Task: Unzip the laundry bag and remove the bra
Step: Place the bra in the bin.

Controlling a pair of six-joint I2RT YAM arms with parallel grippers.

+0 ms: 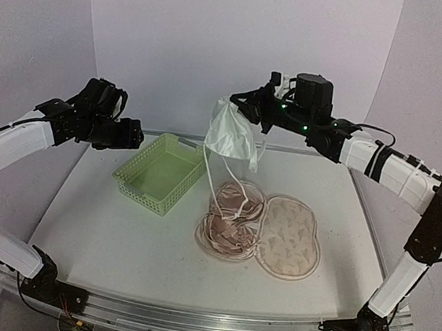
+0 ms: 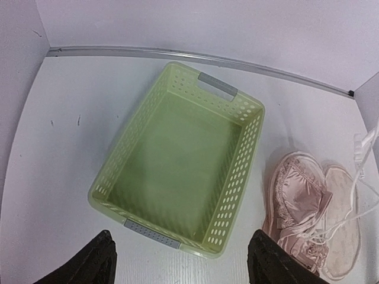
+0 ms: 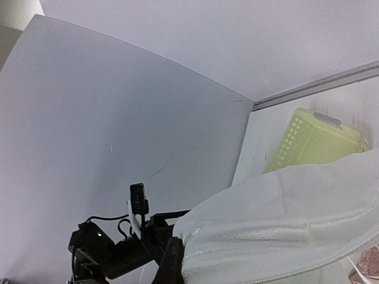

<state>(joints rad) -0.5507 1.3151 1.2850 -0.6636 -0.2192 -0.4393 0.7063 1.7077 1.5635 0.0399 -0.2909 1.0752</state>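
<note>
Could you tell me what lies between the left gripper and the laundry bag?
The green basket stands between the left gripper and the laundry bag, as the top view shows best.

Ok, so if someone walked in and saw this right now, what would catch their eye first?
First, the white bra hanging in the air at the back of the table, pinched by the right gripper, its straps trailing down to the laundry bag, which lies opened out at the table's middle. Next, the light green basket to its left, with the left gripper open in the air just left of that.
</note>
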